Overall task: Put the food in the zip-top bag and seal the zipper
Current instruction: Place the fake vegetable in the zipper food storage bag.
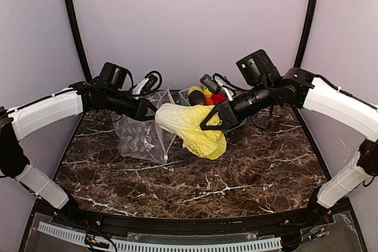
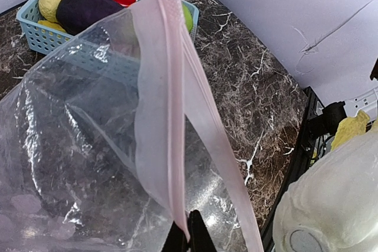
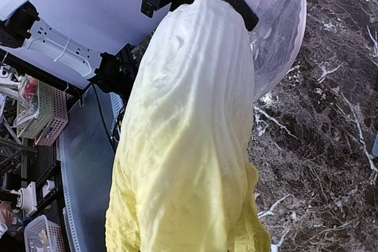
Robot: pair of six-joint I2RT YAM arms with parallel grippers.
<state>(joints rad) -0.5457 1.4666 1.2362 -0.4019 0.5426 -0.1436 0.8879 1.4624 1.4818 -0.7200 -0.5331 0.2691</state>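
- Over on the left, your left fingers (image 2: 199, 237) are pinched shut on the pink zipper (image 2: 162, 116). They hold that one spot of the zip-top bag (image 1: 142, 137) up while the rest slumps on the tabletop (image 1: 236, 175). That single pinch is the weak link: a shove on the plastic could drag the strip out, and then the whole bag flops flat.
- Just right of that, the mouth looks like a narrow V in the left wrist view, with the two pink lips only a little apart. Push in as is and I'd bet the food snags a lip and folds the mouth shut instead of going in.
- Middle of the scene, the cabbage (image 1: 192, 127) hangs in the air, its pale stem end right up by the left fingers and the bag mouth, not inside yet. It looks fatter than the gap, so it may just bulldoze the bag across the tabletop.
- On the right, your right fingers (image 1: 214, 114) are clamped around the cabbage's leafy yellow half. Those leaves look soft, so if the stem end jams, it could twist or slide out of the grip.
- Behind that arm, the blue basket (image 2: 35, 36) holds the eggplant (image 2: 85, 9) and the other pieces. Swing back carelessly and you could clip it.
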